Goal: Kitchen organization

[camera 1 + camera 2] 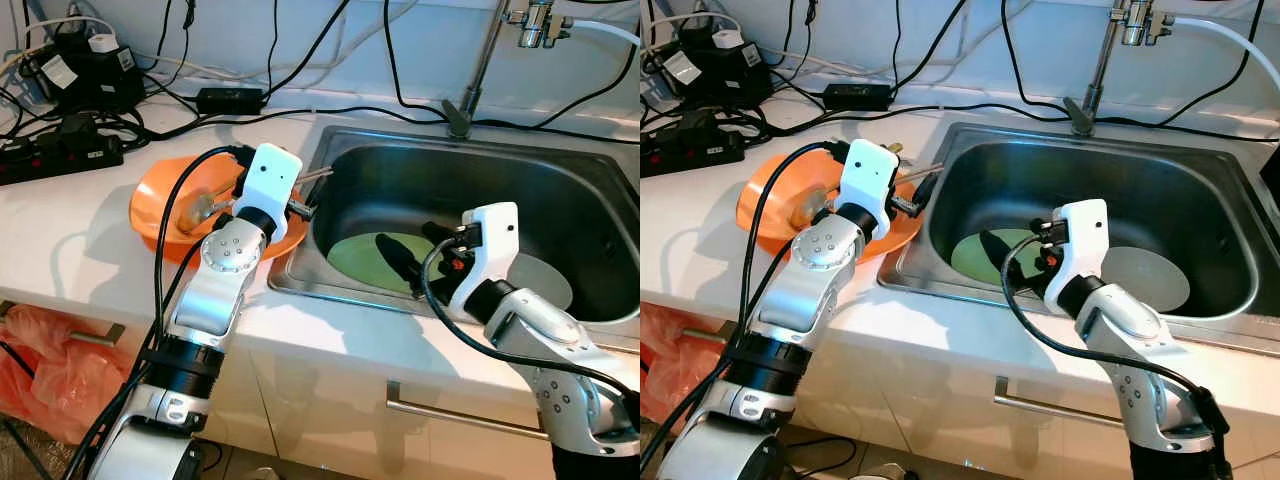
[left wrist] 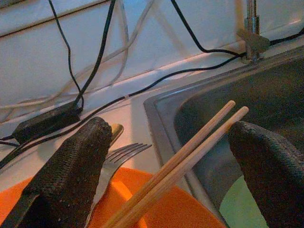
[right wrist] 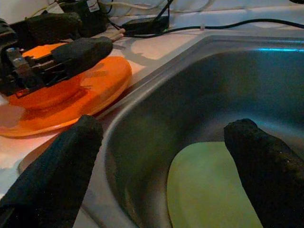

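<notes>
An orange plate (image 1: pixel 160 195) lies on the white counter just left of the steel sink (image 1: pixel 560 170). It carries a spoon (image 1: pixel 200 210), a fork (image 2: pixel 118 156) and a pair of wooden chopsticks (image 2: pixel 190 154) that jut over the sink's rim. My left gripper (image 2: pixel 175 156) hovers over the plate's right edge, open, its fingers either side of the chopsticks without touching them. A green plate (image 1: pixel 355 255) and a pale grey plate (image 1: pixel 545 280) lie flat on the sink's bottom. My right gripper (image 1: pixel 415 250) is open, higher than the sink's rim, above the green plate.
A faucet (image 1: pixel 480 70) rises behind the sink. Power strips, adapters and black cables (image 1: pixel 60 150) crowd the counter's back left. An orange plastic bag (image 1: pixel 40 370) hangs below the counter at left. Cabinet drawers with a metal handle (image 1: pixel 460 410) run beneath the sink.
</notes>
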Robot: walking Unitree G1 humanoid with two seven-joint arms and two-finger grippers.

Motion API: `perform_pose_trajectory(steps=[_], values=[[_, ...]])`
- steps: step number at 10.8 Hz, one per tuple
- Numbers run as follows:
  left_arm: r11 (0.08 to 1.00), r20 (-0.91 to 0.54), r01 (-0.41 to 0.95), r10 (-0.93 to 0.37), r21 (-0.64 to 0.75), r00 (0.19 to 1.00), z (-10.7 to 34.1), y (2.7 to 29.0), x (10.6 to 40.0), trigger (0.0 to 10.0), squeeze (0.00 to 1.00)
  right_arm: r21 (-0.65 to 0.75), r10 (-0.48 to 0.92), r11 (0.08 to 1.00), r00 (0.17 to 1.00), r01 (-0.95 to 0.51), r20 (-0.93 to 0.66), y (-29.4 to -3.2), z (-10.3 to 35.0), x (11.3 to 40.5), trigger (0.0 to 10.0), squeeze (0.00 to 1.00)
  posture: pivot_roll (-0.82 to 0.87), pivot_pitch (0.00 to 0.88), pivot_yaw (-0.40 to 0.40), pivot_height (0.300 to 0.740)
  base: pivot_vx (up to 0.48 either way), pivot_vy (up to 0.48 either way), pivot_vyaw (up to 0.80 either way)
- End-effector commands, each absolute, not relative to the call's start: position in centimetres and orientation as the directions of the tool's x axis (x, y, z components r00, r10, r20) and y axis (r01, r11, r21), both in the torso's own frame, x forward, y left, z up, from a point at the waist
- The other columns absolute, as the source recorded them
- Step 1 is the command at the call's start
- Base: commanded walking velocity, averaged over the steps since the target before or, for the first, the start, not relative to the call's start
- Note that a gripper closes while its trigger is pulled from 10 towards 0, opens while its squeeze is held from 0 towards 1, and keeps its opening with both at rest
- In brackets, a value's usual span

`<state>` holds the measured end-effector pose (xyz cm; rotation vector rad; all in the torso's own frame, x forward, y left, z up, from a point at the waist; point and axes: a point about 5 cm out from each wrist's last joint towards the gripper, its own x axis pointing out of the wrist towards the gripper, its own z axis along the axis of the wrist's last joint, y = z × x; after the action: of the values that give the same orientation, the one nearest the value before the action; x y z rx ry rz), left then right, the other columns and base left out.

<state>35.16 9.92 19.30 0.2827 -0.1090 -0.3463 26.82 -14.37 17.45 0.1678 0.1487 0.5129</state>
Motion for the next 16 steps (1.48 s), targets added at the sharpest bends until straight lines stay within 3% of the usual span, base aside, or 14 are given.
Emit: perform_pose_trajectory(steps=[1,8,9,10,16], values=[[0.9,0.059,0.318,-0.35,0.297,0.935,19.49,10.1,35.46,10.0,0.0,0.194,0.508,0.852,0.857,-0.486,-0.085,-14.11,17.75,26.51,10.0,0.0,0.07,0.014,0.03,0.74,0.0,0.0,0.0],[0.863,0.022,0.364,-0.396,0.35,0.918,19.21,9.95,36.0,10.0,0.0,0.191,0.526,0.841,0.847,-0.506,-0.073,-13.86,17.88,26.52,10.0,0.0,0.07,0.007,0.023,0.74,0.0,0.0,0.0],[0.858,0.028,0.375,-0.41,0.353,0.912,19.46,10.18,36.12,2.0,0.0,0.193,0.53,0.838,0.845,-0.51,-0.068,-13.76,17.92,26.48,10.0,0.0,0.07,0.007,0.025,0.74,0.0,0.0,0.0],[0.857,0.031,0.377,-0.414,0.352,0.91,19.65,10.24,36.18,0.0,0.0,0.195,0.53,0.838,0.845,-0.51,-0.067,-13.76,17.92,26.48,10.0,0.0,0.07,0.007,0.024,0.74,0.0,0.0,0.0],[0.834,-0.026,0.412,-0.433,0.367,0.901,19.36,10.59,36.42,0.0,0.0,0.218,0.522,0.835,0.853,-0.505,-0.024,-13.7,18.52,26.6,10.0,0.0,0.07,0.009,0.023,0.74,0.0,0.0,0.0]])
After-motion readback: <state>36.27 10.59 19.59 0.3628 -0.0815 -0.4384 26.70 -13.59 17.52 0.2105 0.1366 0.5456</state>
